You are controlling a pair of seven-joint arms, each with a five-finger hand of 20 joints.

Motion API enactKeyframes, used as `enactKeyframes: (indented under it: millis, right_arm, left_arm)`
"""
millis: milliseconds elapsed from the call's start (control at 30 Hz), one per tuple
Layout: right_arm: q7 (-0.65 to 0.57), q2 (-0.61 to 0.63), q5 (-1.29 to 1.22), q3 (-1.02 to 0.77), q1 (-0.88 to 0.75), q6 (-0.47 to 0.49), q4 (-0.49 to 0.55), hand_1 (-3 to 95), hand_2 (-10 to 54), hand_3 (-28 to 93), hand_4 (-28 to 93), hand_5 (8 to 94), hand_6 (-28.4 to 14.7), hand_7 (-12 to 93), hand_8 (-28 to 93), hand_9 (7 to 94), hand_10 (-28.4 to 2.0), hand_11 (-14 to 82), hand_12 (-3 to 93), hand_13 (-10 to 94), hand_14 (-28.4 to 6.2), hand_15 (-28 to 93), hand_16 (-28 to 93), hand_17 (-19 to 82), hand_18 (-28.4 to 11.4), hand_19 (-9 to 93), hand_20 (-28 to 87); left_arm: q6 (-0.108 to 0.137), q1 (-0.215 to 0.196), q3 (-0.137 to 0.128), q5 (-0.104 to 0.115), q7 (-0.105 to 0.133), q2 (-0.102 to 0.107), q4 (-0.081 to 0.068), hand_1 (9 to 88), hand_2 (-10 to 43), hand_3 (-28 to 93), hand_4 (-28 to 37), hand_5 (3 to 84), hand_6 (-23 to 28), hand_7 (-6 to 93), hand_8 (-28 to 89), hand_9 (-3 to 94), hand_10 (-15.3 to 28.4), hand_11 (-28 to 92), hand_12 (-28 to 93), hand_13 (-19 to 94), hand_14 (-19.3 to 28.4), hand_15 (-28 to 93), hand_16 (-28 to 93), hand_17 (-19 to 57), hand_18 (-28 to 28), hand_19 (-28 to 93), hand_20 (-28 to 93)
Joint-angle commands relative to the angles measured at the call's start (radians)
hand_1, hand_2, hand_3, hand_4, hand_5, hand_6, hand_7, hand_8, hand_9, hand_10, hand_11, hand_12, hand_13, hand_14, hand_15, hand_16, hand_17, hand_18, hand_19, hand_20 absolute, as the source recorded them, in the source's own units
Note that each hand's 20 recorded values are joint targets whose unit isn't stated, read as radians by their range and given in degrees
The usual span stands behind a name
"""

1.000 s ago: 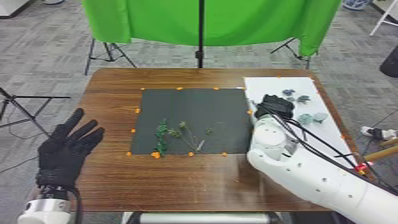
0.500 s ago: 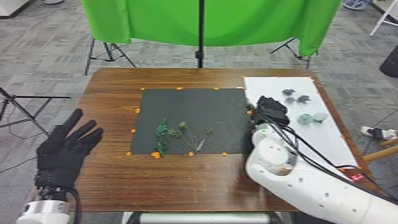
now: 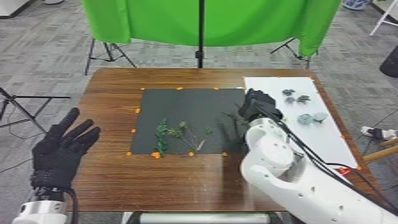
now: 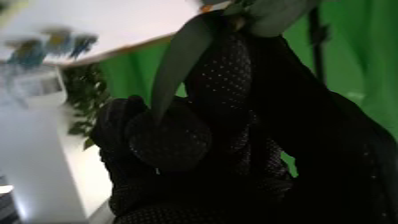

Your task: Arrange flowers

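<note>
Broad leaf (image 4: 277,17) cut off by the right wrist view's edge, bluish sprigs (image 4: 59,42) blurred

Sprigs (image 3: 162,135) left of flowers (image 3: 306,119)

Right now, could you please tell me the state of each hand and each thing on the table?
Left hand, open, fingers straight
Right hand, closed on a leafy sprig
Leafy sprig, held
Green stems, lying loose on the mat
Flower heads, lying on the white sheet
Dark mat, laid flat
White sheet, laid flat
</note>
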State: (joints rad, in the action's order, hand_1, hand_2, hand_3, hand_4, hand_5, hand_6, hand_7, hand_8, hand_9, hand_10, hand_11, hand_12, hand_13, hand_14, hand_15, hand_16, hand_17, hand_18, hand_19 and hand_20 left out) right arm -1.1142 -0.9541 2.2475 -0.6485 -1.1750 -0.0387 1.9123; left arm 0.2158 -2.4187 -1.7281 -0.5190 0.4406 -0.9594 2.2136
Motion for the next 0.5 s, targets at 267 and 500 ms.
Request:
enactKeyframes:
  millis: [267,500]
  right_arm:
    - [-0.036,-0.077,0.007,0.089,-0.068,0.053,-0.052,52.5,-9.5,70,-28,92.6,-2.3,20,9,93.1,-11.1,43.5,21.1,83,-8.1,77,20,43,-25.5,93,46]
    - [-0.023,-0.063,0.051,0.093,-0.081,0.086,-0.039,49.8,-9.5,68,-27,92.3,-1.8,20,8,93.0,-11.3,43.3,20.9,82,-8.4,77,20,43,-25.9,93,47]
  left_arm:
    - [0.002,-0.014,0.000,-0.013,-0.024,-0.016,0.003,19.8,8.6,76,-28.3,34.3,5.8,10.7,-10,33.9,18.4,20,10,24,28.0,47,-8,-9.6,28.4,55,10]
    - [0.001,-0.015,-0.003,-0.017,-0.037,-0.022,0.004,20.0,8.6,76,-28.3,34.2,5.8,10.7,-10,33.9,18.4,20,10,24,28.0,47,-8,-9.5,28.4,55,10]
